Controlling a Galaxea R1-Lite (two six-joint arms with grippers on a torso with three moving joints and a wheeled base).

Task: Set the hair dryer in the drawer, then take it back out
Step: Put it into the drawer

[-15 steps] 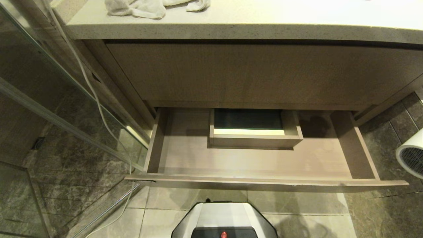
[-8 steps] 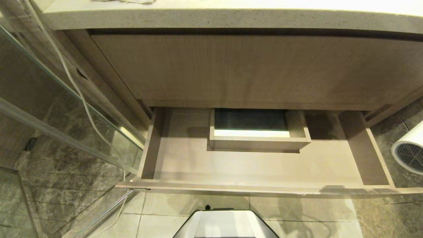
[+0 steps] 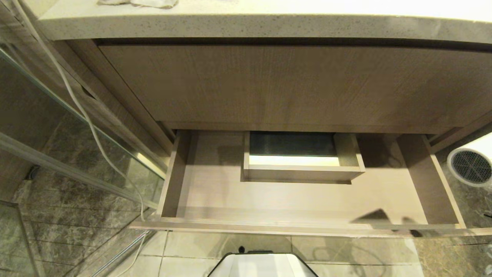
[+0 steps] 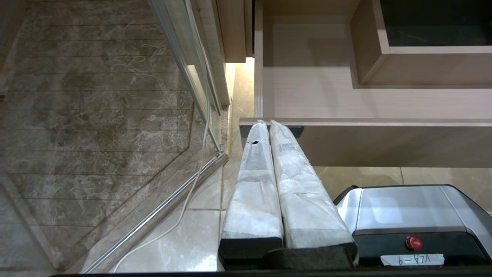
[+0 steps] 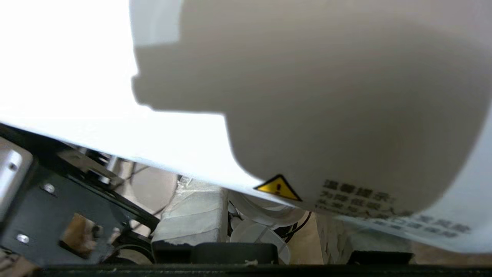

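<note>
Drawer (image 3: pixel 307 196), wide, shallow, light-brown wood-grain, stands pulled out below the taller wood-grain front panel (image 3: pixel 292 84) and the speckled stone countertop (image 3: pixel 246 25). A rectangular boxed cut-out (image 3: pixel 300 167) sits at its mid-back; its floor is bare.

Hair dryer (image 3: pixel 469 161), small and white with a short round barrel, hangs outside the drawer, just past its right side wall, above the dark tiled floor. Its barrel axis runs roughly level, and the dark mesh grille end faces toward the drawer and the head camera. In the right wrist view its white body (image 5: pixel 307 96) fills most of the picture and bears a yellow warning triangle with printed text.

Right gripper (image 5: pixel 269 227) is clamped on the hair dryer: pale wrapped fingers (image 5: pixel 192 219) stand partly apart on either side of a white part of the dryer.

Left gripper (image 4: pixel 269 125) has its wrapped fingers pressed together, tips near the drawer's low front panel at its left corner.
</note>
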